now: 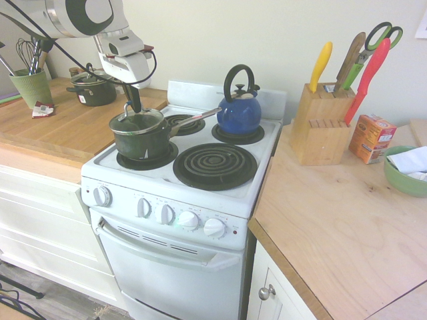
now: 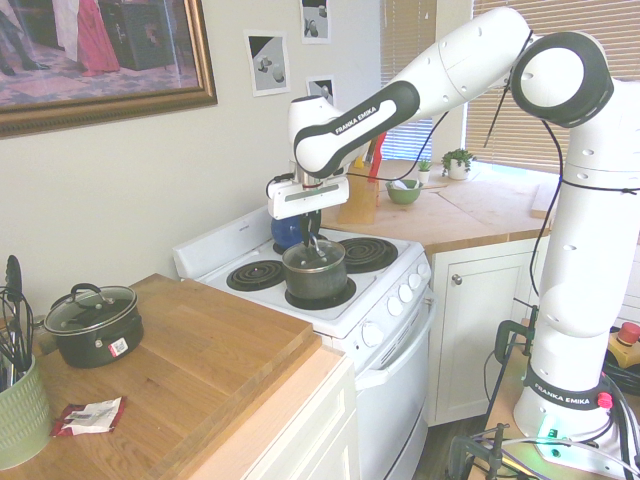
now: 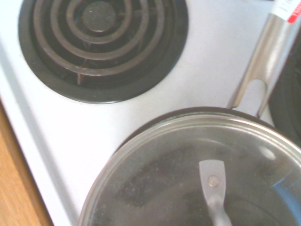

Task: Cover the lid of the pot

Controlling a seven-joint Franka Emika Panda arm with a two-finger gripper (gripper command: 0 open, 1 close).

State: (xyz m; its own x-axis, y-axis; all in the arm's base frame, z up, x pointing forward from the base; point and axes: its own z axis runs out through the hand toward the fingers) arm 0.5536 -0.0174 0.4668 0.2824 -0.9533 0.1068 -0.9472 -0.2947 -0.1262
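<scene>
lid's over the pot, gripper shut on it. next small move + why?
Probably ease straight down a little, then open. The gripper, pointing down, is shut on the lid, which sits over the pot on the stove's front burner; whether the rim is fully seated I cannot tell.

White Franka arm [image 2: 440, 70] reached in from the second exterior view's right, forearm sloped down toward the wrist [image 2: 305, 195], gripper [image 1: 133, 107] pointed straight down, dark fingers [image 1: 134, 97] drawn together, closed on the lid [image 1: 137, 120]

Differently angled wide views sharing stove [image 1: 200, 167]
</scene>
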